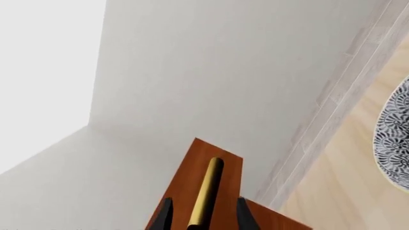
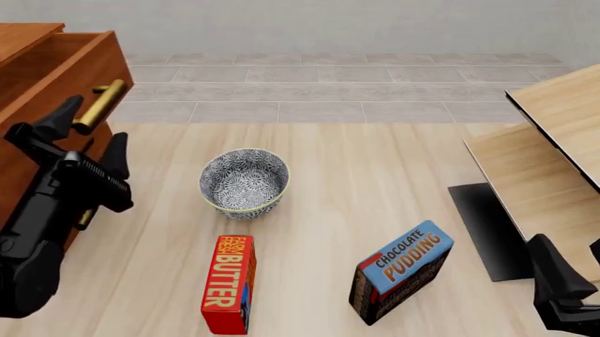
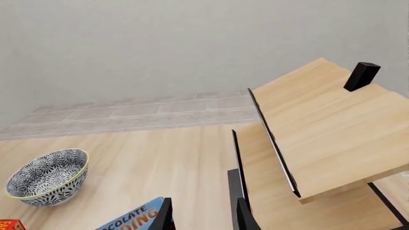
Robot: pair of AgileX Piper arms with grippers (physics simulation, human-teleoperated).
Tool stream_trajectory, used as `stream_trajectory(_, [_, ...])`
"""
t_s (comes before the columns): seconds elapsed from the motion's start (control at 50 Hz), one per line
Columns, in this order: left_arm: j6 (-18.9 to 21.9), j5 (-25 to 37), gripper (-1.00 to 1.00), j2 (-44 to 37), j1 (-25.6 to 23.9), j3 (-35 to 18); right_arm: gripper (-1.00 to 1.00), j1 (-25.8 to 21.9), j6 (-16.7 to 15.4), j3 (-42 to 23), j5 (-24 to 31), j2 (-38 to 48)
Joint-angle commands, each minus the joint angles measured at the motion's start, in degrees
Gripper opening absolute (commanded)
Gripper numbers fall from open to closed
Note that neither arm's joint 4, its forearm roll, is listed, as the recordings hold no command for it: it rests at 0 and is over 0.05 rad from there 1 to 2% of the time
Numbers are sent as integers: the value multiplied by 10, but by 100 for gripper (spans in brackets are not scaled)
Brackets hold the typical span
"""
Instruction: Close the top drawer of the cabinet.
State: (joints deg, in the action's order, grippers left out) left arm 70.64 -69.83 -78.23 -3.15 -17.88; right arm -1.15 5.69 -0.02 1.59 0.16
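Cabinet: large reddish-brown wooden cabinet (image 2: pixel 33 133) at the far left edge of the front view; only its right part shows
Top drawer: uppermost reddish-brown drawer (image 2: pixel 66 74) stands pulled out from the cabinet body, its front panel angled toward the table; open box interior visible behind the front
Handle: brass cylindrical bar handle (image 2: pixel 100 107) on the drawer front; in the left wrist view the bar (image 1: pixel 206 194) runs up between the two dark fingertips
Left gripper: black two-finger left gripper (image 2: pixel 91 137) raised at the drawer front; fingers spread apart, one on each side of the handle; gap visible on both sides of the bar, nothing clamped
Right gripper: black right gripper (image 3: pixel 203 215) low at the near right corner; fingers parted a little, holding nothing; contact with anything not seen
Bowl: blue-and-white patterned ceramic bowl (image 2: pixel 244 181) upright on the pale wood table (image 2: pixel 356 175), mid-table, apart from the cabinet
Butter box: red carton lettered BUTTER (image 2: pixel 229 283) lying flat, nearer than the bowl
Pudding box: blue and dark carton lettered CHOCOLATE PUDDING (image 2: pixel 401 271) tilted, right of the butter box; well apart from it
Panels: pale light-wood panels (image 2: pixel 553 147) on a black stand at the right
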Motion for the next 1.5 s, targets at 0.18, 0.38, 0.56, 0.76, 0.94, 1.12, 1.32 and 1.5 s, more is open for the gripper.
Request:
stream_trajectory(0.18, [-2, -1, 100, -8, 34, -7, 100, -3, -4, 0, -4, 0])
stream_trajectory(0.38, [-1, -1, 100, 0, 43, 0, 100, -5, -6, 0, 2, -1])
stream_trajectory(0.56, [0, -1, 100, 6, 53, -2, 100, -3, -7, 0, -1, -1])
stream_trajectory(0.76, [1, -1, 100, 7, 64, -4, 100, -3, -6, 0, 0, -1])
stream_trajectory(0.94, [2, -1, 100, 5, 70, -6, 100, -2, -6, 0, -1, 1])
stream_trajectory(1.12, [-5, -1, 100, -2, 80, -13, 100, -2, -4, 0, -1, 1])
stream_trajectory(1.32, [-2, -1, 100, -12, 86, -24, 100, 5, -15, 0, -4, 0])
stream_trajectory(1.5, [23, -1, 100, -16, 90, -31, 100, 1, -11, 0, -2, 0])
